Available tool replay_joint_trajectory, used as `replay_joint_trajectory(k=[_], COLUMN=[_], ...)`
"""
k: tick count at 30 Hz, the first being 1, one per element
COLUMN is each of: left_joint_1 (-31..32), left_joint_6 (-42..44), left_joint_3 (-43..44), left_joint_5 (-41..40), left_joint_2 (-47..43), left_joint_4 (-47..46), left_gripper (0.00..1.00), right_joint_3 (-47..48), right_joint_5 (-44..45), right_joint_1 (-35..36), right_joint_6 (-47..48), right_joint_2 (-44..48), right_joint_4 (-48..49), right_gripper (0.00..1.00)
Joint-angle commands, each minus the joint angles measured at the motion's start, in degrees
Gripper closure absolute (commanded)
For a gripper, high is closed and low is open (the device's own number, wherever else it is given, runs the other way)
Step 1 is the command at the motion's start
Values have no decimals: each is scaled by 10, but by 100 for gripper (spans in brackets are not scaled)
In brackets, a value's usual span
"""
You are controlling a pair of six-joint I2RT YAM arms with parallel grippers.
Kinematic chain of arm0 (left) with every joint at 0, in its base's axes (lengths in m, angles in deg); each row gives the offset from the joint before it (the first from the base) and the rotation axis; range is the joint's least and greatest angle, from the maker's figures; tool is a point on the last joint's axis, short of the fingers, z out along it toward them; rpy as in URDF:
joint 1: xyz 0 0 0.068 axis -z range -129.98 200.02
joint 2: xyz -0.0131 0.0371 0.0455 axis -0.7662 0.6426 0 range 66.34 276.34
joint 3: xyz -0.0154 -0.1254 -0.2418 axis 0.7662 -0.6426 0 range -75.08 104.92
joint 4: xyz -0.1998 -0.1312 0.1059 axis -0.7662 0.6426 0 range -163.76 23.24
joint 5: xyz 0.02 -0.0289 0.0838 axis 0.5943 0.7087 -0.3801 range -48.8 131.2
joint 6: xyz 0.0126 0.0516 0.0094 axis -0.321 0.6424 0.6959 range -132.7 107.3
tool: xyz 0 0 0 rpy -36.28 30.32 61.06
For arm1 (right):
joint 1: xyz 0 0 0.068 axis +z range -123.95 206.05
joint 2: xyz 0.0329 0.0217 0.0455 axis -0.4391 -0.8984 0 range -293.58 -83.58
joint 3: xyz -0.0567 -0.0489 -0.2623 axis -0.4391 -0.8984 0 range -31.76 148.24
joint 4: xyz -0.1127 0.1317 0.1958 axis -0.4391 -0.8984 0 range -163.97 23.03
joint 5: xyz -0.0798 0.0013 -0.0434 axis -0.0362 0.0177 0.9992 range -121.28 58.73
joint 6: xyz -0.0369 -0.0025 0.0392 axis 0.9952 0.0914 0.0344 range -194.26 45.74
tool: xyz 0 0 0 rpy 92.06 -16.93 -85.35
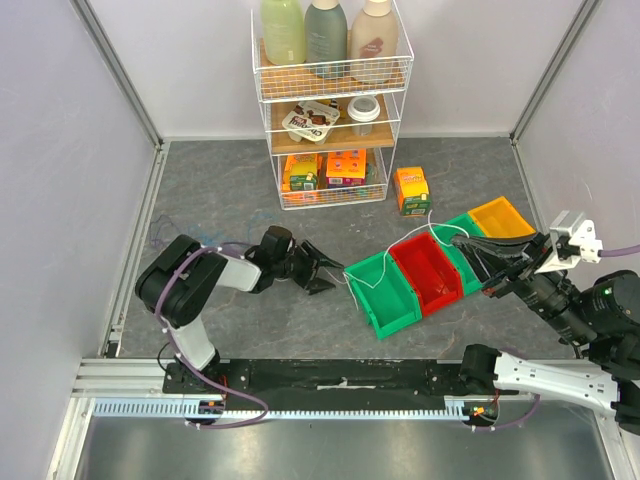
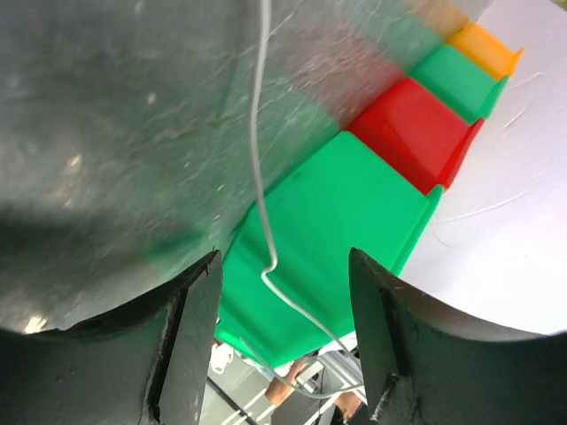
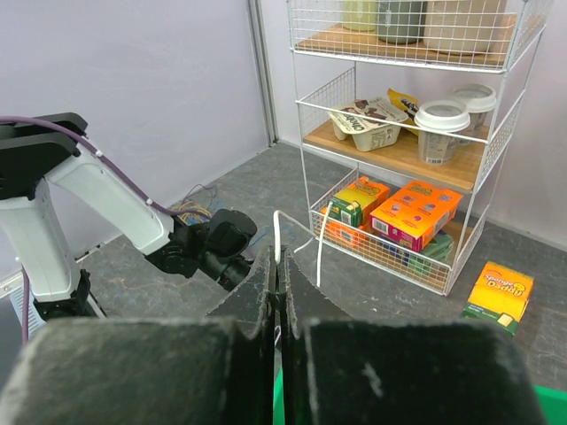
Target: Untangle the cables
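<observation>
A thin white cable (image 1: 431,228) runs from my right gripper (image 1: 460,241) across the bins to the left side of the near green bin (image 1: 385,295). My right gripper (image 3: 277,258) is shut on this cable, and a short loop of it (image 3: 276,232) sticks up past the tips. My left gripper (image 1: 333,272) is open just left of the green bin. In the left wrist view the white cable (image 2: 256,133) hangs between its open fingers (image 2: 199,328) without touching them. A small tangle of yellow and blue wires (image 3: 191,212) lies behind the left arm.
Four bins stand in a diagonal row: green, red (image 1: 430,272), green (image 1: 466,252), yellow (image 1: 500,216). A white wire shelf rack (image 1: 330,110) with bottles, cups and boxes stands at the back. An orange box (image 1: 411,190) sits beside it. Walls close in both sides.
</observation>
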Motion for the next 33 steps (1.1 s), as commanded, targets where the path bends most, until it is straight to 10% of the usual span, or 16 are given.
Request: replay_joint_trajectory(k=[1, 10, 17, 23, 33], left_joint_1=[-1, -5, -71, -195, -230], left_joint_6=[-31, 68, 249, 312, 336], left_joint_3=[4, -2, 11, -54, -60], left_joint_5=[-60, -204, -383, -353, -314], left_joint_2=[36, -45, -300, -451, -509], left_joint_4=[-41, 51, 326, 395, 449], left_gripper=[39, 98, 98, 98, 98], right_joint_3=[-4, -1, 19, 21, -7], right_joint_5=[-2, 4, 77, 122, 138], right_joint_1=[1, 1, 1, 1, 1], right_joint_6=[3, 1, 9, 2, -22], right_joint_2=[15, 21, 65, 143, 149], right_joint_4=[13, 2, -37, -20, 5], right_gripper=[100, 100, 100, 100, 100])
